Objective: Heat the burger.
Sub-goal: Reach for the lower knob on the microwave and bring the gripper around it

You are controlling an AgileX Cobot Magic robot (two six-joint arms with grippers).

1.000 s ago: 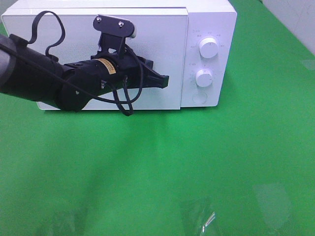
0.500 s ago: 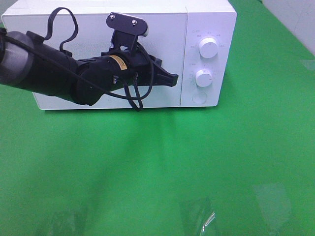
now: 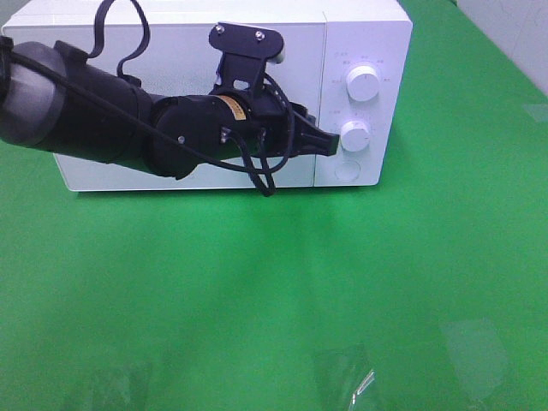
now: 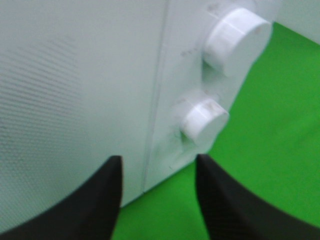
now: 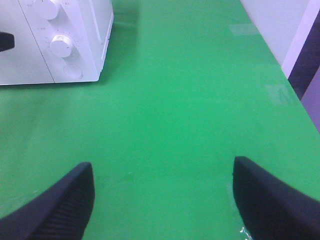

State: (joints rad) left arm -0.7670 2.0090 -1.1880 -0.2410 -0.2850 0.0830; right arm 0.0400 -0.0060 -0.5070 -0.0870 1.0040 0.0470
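Left hand (image 3: 330, 144), part open and empty, sits at 9 o'clock of the lower knob (image 3: 355, 134). Right hand (image 5: 162, 172) is wide open, empty.

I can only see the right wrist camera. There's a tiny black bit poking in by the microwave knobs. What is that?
Observer: It's the left claw. The high camera shows its arm stretched across the microwave door.
Operator: Is it pinching anything?
Observer: No. Its own camera shows the fingers apart, with nothing between them.
Operator: Is the door open?
Observer: The high camera shows it shut along its whole width, and no burger shows in any view.
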